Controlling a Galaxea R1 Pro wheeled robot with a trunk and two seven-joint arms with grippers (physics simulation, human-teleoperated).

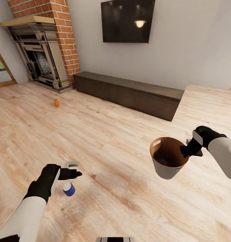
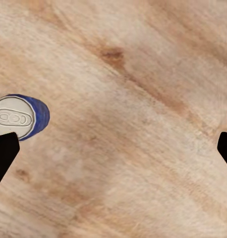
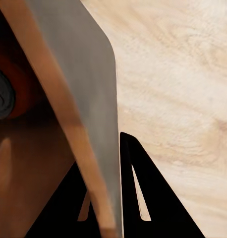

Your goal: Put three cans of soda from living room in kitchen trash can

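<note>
My right jaws (image 1: 192, 148) pinched the trash can (image 1: 169, 168) rim; my left jaws (image 1: 72, 169) gaped above a blue can (image 1: 69, 189) on the floor (image 1: 122, 134).

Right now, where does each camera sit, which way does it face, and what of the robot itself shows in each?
Head view: on the head, looking forward and down across the wood floor toward fireplace and TV; both arms show.
Left wrist view: above the floor, facing down; the open left gripper fingertips frame mostly bare floor, the blue can at the left edge.
Right wrist view: beside the trash can, right gripper clamped on its wall.
Shared: head and left wrist views both show the blue can.
</note>
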